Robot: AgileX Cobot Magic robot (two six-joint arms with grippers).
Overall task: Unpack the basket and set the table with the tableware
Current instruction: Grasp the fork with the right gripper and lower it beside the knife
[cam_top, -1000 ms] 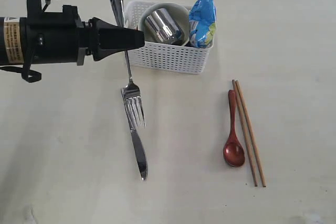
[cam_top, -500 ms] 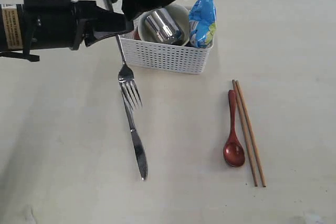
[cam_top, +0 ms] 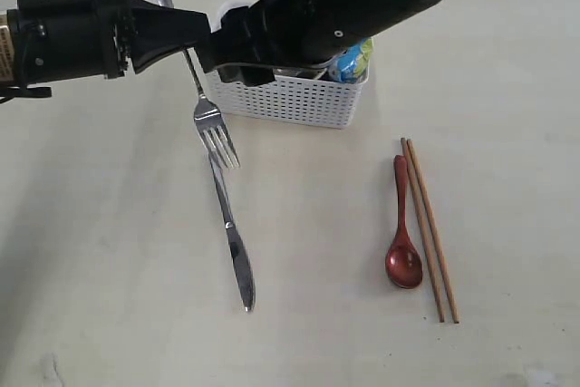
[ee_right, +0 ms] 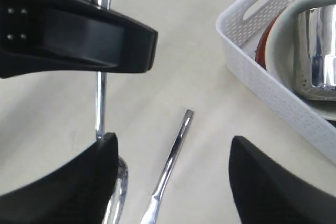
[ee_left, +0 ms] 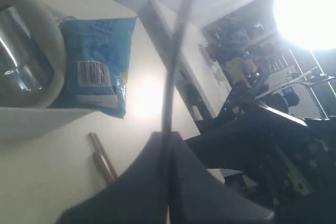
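Well, my left pincer [cam_top: 201, 26] is clamped on the fork [cam_top: 209, 122] by its handle, tines pointing down over the table [cam_top: 109, 251]. Just below, the knife [cam_top: 234, 244] lies flat. My right pincer [ee_right: 172, 142] hovers, fingers apart, by the left end of the basket [cam_top: 290, 101], which holds the bowl [ee_right: 278, 40] and mug [ee_right: 317, 51]. Farther right, the spoon [cam_top: 403, 260] lies just beside the chopsticks [cam_top: 431, 233].
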